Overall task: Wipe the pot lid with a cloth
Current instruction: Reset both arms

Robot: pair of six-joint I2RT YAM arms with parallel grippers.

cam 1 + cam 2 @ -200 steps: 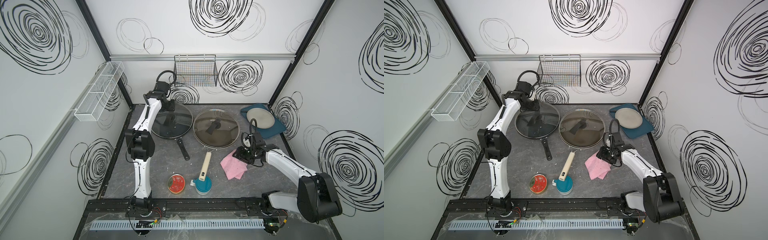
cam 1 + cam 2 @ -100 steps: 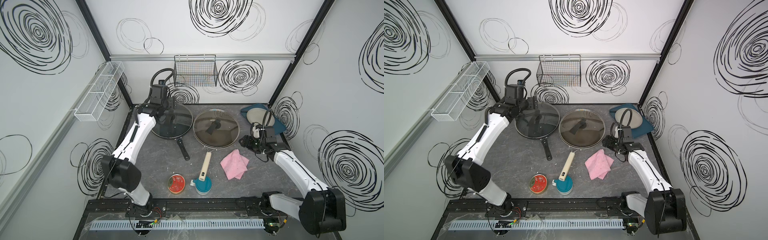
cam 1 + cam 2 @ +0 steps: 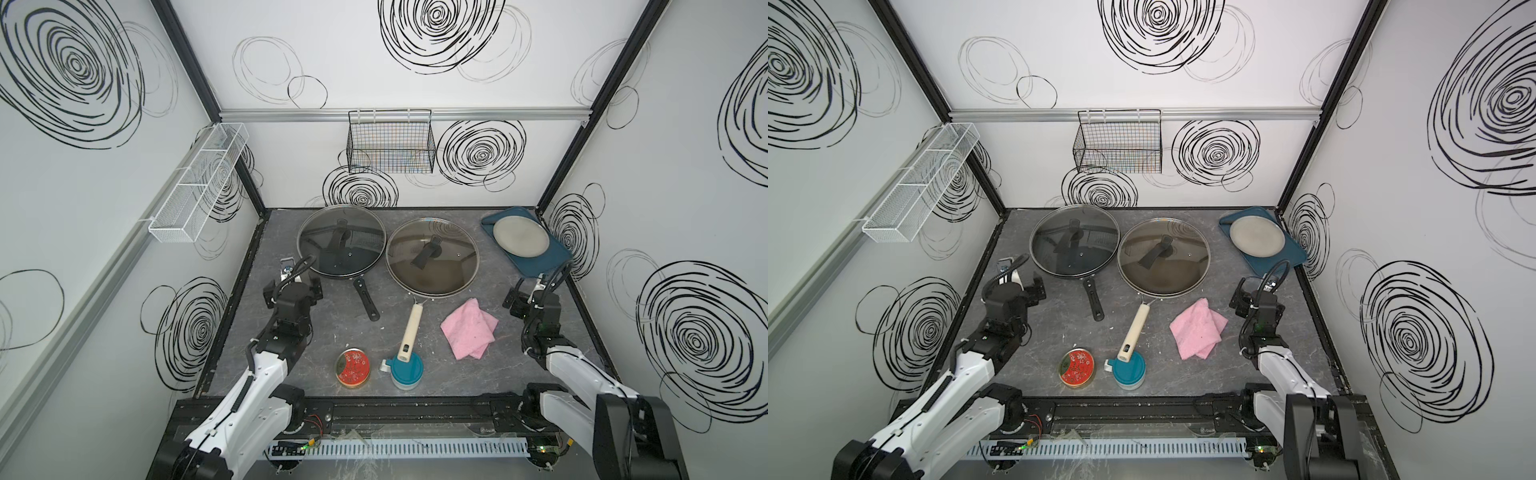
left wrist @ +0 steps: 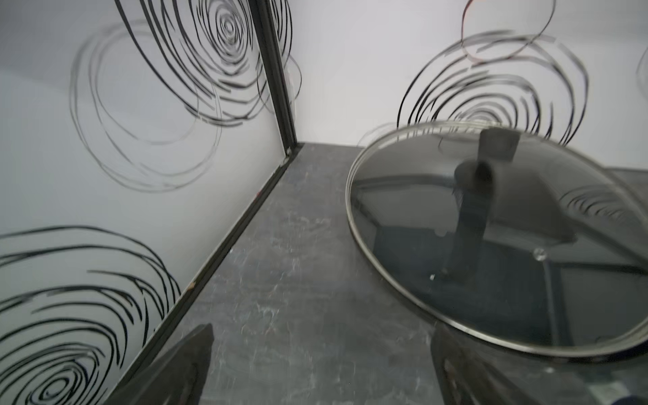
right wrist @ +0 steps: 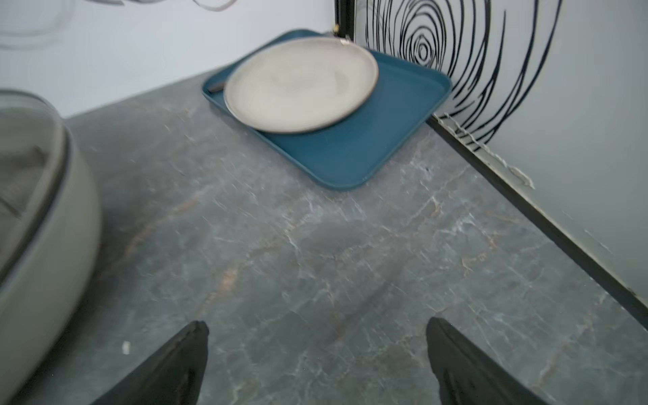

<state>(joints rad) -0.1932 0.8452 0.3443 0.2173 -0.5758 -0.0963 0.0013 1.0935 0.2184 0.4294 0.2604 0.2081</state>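
i am holding both pincers open, empty: left gripper beside the pot lid, right gripper near the cloth.

Ahead of the right gripper the plate is blurred, and the pot to its side is cut off by the picture's edge.

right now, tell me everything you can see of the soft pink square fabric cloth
The soft pink fabric cloth looks fuzzy and lies loosely folded, one layer overlapping another, on the grey marbled tabletop. It shows in both top views. Only the tabletop touches it; nothing grips it.
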